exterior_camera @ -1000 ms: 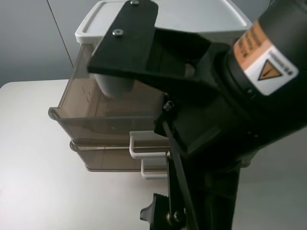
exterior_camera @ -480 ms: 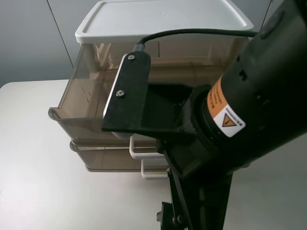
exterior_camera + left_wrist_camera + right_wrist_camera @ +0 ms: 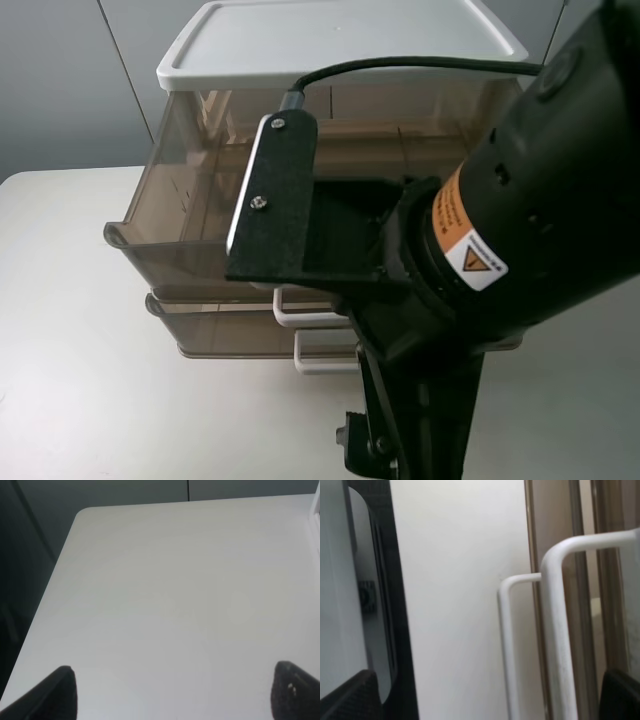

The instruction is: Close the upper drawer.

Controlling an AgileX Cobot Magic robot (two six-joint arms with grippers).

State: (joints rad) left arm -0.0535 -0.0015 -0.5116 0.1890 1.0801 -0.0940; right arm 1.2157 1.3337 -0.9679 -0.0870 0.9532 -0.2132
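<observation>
The upper drawer (image 3: 175, 215), translucent smoky brown, stands pulled well out from under the white lid (image 3: 340, 40). Its white loop handle (image 3: 300, 310) hangs at its front, above the lower drawer's handle (image 3: 325, 358). My right arm (image 3: 500, 240) fills the foreground in front of the drawer and hides its own gripper there. In the right wrist view, my right gripper (image 3: 485, 700) is open, and the upper handle (image 3: 555, 630) runs close between the fingertips (image 3: 350, 697). My left gripper (image 3: 175, 695) is open and empty over bare table.
The lower drawer (image 3: 215, 330) sticks out a little under the upper one. The unit stands on a white table (image 3: 90, 380) whose far edge and rounded corner (image 3: 85, 512) show in the left wrist view. A black part (image 3: 400, 440) of the arm stands at the front.
My right arm has swung down and turned in front of the drawer, so the wrist plate now covers the drawer's front middle. The upper drawer has barely shifted.
</observation>
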